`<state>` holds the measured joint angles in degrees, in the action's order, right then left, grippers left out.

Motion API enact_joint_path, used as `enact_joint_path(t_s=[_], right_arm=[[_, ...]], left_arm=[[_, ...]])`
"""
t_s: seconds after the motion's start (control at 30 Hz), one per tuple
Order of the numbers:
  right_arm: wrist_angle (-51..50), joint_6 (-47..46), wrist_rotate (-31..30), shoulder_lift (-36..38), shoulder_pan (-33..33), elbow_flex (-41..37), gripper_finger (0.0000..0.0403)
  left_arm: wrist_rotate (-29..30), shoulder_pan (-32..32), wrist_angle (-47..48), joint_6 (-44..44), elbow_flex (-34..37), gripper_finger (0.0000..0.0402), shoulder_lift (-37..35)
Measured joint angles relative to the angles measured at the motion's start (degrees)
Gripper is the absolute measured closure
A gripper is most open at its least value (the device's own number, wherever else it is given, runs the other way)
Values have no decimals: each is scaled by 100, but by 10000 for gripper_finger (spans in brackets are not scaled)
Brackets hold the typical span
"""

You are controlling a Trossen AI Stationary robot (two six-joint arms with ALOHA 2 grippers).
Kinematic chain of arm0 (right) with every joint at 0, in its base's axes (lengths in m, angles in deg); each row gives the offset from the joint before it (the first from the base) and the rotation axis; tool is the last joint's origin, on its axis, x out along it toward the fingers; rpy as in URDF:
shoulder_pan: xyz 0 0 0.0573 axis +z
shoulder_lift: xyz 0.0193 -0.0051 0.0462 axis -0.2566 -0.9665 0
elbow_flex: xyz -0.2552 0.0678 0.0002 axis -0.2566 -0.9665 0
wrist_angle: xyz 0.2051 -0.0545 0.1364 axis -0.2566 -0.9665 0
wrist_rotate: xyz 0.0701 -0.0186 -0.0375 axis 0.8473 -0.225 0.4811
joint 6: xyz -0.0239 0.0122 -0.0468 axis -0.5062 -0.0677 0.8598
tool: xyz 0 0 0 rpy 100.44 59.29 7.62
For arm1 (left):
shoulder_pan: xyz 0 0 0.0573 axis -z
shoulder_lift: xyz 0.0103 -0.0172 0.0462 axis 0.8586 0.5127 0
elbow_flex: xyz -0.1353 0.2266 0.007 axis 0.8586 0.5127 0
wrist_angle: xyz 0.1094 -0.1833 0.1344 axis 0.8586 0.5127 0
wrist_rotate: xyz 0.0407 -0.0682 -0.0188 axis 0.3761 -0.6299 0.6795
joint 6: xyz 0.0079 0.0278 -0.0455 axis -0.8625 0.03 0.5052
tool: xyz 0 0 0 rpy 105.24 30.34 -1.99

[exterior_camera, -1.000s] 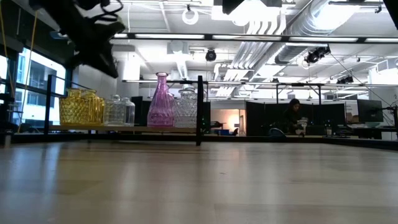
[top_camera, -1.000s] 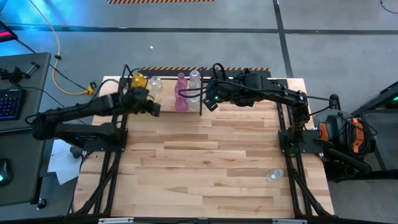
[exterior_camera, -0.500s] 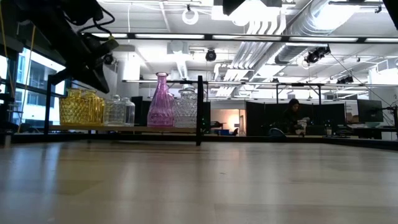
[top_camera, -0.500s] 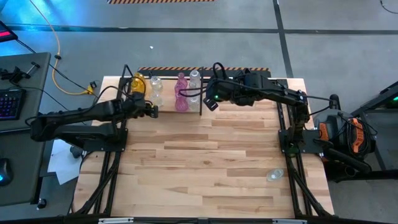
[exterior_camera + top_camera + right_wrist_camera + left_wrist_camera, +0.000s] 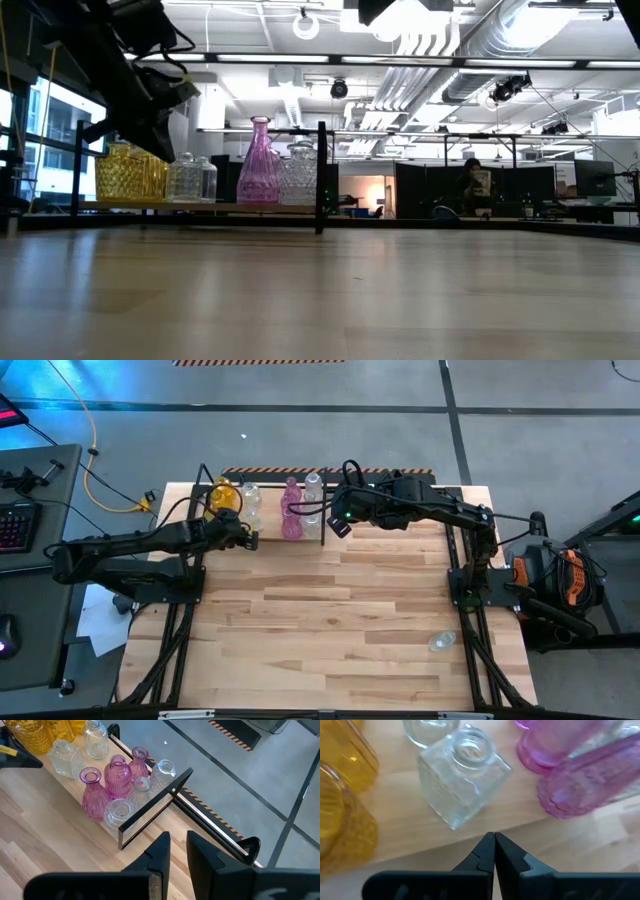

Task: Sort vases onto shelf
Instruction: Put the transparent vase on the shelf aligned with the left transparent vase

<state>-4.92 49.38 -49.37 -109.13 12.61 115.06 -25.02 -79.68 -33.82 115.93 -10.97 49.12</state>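
My left gripper (image 5: 494,840) has its fingers pressed together on nothing, just in front of a square clear vase (image 5: 462,775) on the shelf (image 5: 262,520). Yellow vases (image 5: 342,795) stand to one side of it, pink vases (image 5: 570,775) to the other. My right gripper (image 5: 177,851) hangs above the shelf's black divider (image 5: 155,802), fingers slightly apart and empty. 1 clear vase (image 5: 441,642) lies near the table's front right edge.

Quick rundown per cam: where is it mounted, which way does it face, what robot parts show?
High: overhead, straight down; both arms, shelf.
Low: tabletop height, level across; one arm upper left.
Left wrist: down past shut left claw at clear square vase.
Right wrist: past right claw at shelf.
Shared: pink vases in every view.
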Motion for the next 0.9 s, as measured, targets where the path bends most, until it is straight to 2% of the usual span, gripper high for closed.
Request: enact_joint_path(t_s=[0.13, 0.9], right_arm=[[-1, 0, -1, 0, 0, 0, 359], [-7, -44, -24, 0, 0, 0, 359]], left_arm=[[158, -185, -8, -118, 0, 401, 74], [178, -1080, -368, -703, 0, 401, 74]])
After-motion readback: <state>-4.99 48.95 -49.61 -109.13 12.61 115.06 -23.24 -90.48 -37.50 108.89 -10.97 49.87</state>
